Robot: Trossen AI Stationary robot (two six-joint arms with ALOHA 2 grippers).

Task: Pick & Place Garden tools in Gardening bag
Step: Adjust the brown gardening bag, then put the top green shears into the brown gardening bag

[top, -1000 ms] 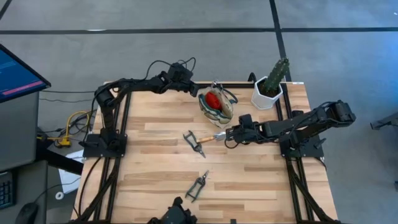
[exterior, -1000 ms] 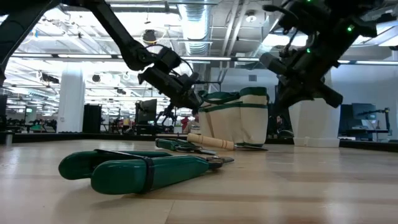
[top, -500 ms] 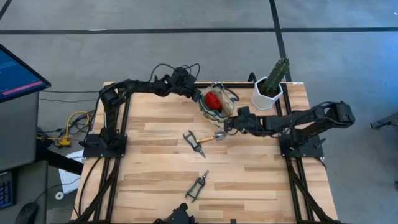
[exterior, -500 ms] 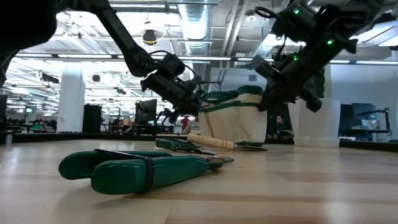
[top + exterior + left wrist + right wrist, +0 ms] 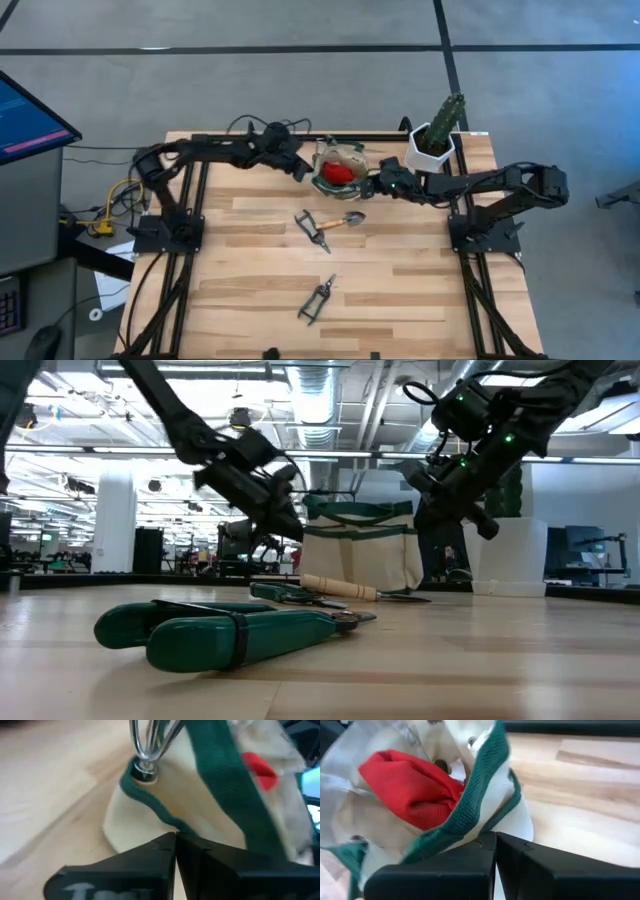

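Spanning the middle of the high view is a pale wood-plank worktop (image 5: 260, 270) on a grey floor; a monitor (image 5: 30, 125) stands off to the left, and the low view looks past it into a large hall with ceiling ducts and strip lights.

One gardening bag (image 5: 338, 170), cream with green trim, sits near the far edge of the worktop; the left end effector (image 5: 303, 172) is at its left side and the right end effector (image 5: 372, 184) at its right side, so the bag lies between them; both are clenched on nothing, the left one against the bag's side and the right one against the bag's other side; something red (image 5: 410, 785) lies inside the bag.

Three tools lie loose on the worktop: one wooden-handled trowel (image 5: 347, 221) and one dark tool (image 5: 313, 229) just beside it, both near the bag, and one pair of green-handled pruning shears (image 5: 317, 298) well apart toward the near edge; one white pot with a cactus (image 5: 436, 140) stands to the bag's right.
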